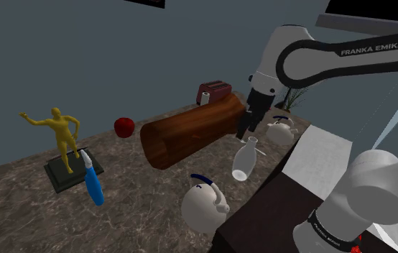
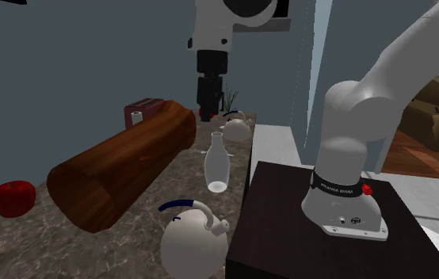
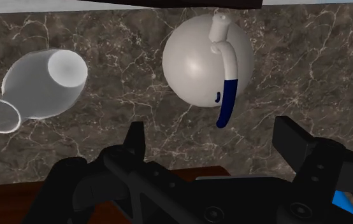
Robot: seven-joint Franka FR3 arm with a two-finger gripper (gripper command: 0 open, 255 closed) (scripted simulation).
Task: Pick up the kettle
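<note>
Two white kettles with dark blue handles stand on the marbled counter. One kettle is close to the dark stand; the other kettle stands further back by the wall. My black gripper hangs above the counter between the two, over the edge of a log and a clear bottle. In the wrist view the gripper is open, its fingers wide apart with nothing between them. A kettle lies below and ahead of the fingers, untouched.
A brown log lies across the counter. A clear glass bottle stands between the kettles. Further off are a red toaster, a red apple, a yellow figurine and a blue bottle.
</note>
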